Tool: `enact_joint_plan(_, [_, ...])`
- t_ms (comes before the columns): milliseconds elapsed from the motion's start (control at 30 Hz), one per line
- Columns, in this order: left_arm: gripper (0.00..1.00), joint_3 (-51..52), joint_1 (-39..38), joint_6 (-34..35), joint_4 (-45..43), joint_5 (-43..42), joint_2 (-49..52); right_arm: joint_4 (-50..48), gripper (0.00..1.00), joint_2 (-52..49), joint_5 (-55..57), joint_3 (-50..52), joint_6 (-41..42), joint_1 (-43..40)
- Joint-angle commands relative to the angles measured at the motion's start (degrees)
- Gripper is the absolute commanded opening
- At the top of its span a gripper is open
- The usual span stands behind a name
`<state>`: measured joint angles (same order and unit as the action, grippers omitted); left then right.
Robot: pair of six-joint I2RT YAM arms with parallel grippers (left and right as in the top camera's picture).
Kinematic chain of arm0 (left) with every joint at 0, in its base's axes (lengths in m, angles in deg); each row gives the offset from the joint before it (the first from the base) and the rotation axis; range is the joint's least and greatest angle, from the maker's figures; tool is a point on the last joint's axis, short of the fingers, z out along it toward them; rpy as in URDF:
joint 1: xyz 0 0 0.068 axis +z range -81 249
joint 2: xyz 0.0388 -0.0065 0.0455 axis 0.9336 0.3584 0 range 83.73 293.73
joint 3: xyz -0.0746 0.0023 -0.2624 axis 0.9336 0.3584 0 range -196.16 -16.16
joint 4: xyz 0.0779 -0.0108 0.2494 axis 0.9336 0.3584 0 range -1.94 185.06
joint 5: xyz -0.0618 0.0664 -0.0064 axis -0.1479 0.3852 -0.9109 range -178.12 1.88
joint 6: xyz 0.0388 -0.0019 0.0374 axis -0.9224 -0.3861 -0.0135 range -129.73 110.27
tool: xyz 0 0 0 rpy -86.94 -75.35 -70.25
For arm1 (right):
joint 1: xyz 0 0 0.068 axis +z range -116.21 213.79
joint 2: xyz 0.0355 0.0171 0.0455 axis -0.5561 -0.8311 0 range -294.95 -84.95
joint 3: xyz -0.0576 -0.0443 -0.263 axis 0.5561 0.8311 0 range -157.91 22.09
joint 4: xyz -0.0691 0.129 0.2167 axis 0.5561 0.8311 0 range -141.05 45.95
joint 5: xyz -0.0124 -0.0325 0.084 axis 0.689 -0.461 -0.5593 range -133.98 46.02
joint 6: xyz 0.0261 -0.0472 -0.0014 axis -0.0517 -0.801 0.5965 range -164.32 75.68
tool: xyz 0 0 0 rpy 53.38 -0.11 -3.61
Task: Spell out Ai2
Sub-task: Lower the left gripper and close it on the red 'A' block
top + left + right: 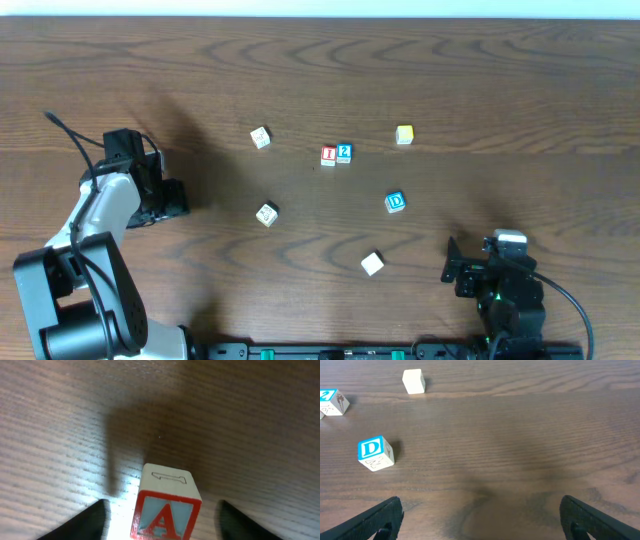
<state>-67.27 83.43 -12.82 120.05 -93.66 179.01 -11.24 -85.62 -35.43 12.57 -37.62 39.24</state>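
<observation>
The left tool (176, 198) has its jaws apart. One finger (92, 522) stands clear on each side of the A block (166, 510), and nothing is clamped yet. The block rests on the desk (60, 435) between them with its red letter toward the wrist camera. Overhead it is hidden under the tool.

For a sound grip, I would centre the block in the gap and close squarely on two flat sides, so it neither twists nor skids.

From this tool the I block (328, 156) and the 2 block (344, 152) lie well apart from it, between 2 and 3 o'clock. They sit side by side and seem to touch. The A belongs at the I's 9 o'clock, close and in line with it.

Two pale blocks (261, 137) (267, 213) flank that route, so a lifted carry looks safer than a slide.

The right tool (455, 268) is also spread and empty, and sits at the D block's (396, 202) 4 o'clock.
</observation>
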Motion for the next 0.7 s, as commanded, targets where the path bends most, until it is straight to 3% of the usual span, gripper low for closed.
enact_joint_plan(0, [0.59,-0.55,0.15,-0.20,-0.57,1.27,0.50,0.09,0.99,0.35,-0.22,0.24,-0.35,-0.55])
enact_joint_plan(200, [0.58,-0.55,0.15,-0.17,-0.83,1.29,0.50,0.09,0.99,0.35,-0.22,0.24,-0.35,-0.55])
enact_joint_plan(367, [0.49,-0.55,0.15,-0.15,-1.40,1.27,0.50,0.11,0.99,0.35,-0.22,0.24,-0.35,-0.55])
enact_joint_plan(667, [0.43,-0.55,0.15,-0.13,-1.42,1.25,0.50,0.09,0.99,0.35,-0.22,0.24,-0.35,-0.55])
